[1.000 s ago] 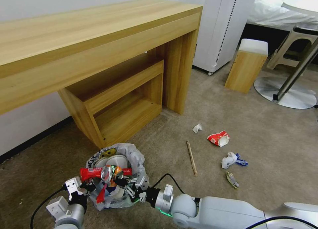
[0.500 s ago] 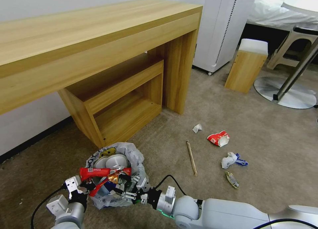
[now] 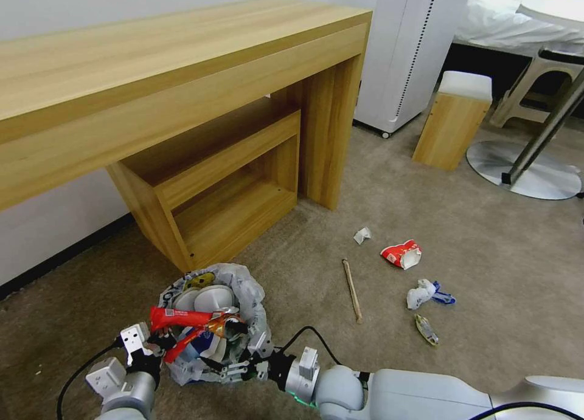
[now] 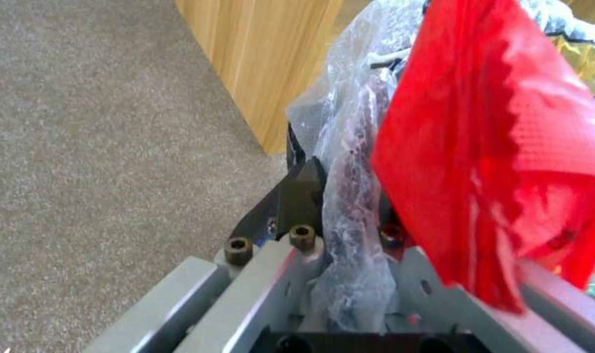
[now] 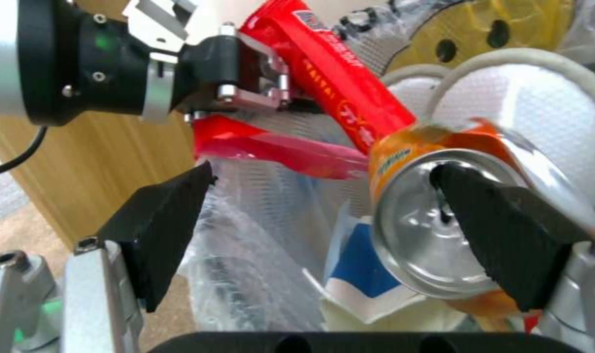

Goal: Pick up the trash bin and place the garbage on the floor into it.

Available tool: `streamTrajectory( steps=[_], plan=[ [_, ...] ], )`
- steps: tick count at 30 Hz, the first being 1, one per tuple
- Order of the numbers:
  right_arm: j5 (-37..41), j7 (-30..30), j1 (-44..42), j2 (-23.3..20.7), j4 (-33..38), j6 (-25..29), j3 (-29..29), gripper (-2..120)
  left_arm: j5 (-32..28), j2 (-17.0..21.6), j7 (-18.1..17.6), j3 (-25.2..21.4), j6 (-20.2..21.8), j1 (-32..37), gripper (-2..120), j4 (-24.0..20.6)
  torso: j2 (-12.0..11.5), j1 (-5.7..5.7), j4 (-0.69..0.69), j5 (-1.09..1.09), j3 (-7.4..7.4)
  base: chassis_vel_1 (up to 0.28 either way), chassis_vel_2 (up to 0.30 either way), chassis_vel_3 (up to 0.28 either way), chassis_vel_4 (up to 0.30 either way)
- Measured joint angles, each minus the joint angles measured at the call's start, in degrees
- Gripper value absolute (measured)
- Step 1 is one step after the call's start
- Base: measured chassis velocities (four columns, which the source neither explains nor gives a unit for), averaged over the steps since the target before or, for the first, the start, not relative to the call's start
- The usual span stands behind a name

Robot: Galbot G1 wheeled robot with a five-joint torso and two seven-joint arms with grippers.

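The bin [image 3: 214, 323] mouth is crowded: red wrappers [image 3: 182, 318], a crushed can [image 3: 220, 326] and slippers [image 3: 204, 298] heap to the rim. The worktop's lower shelf [image 3: 231, 183] stands close behind the bin. Open carpet [image 3: 486, 274] surrounds the scattered stick [image 3: 351, 289], red-and-white carton [image 3: 401, 253] and crumpled paper [image 3: 421, 295].

White print ran along the red wrapper [image 5: 340, 78] and lettering crossed the orange can [image 5: 434, 196], but neither could be read in any view.
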Motion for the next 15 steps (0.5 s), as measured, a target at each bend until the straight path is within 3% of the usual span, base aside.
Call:
streamTrajectory(
  steps=[15],
  plan=[
    [1.9,-0.1,0.8,-2.0,4.1,0.2,-1.0,84,0.0,-0.1,0.0,0.3,-0.1,-0.9,1,0.7,0.0,0.0,0.0,0.0,0.0,0.0,0.0,0.0,0.0]
  ],
)
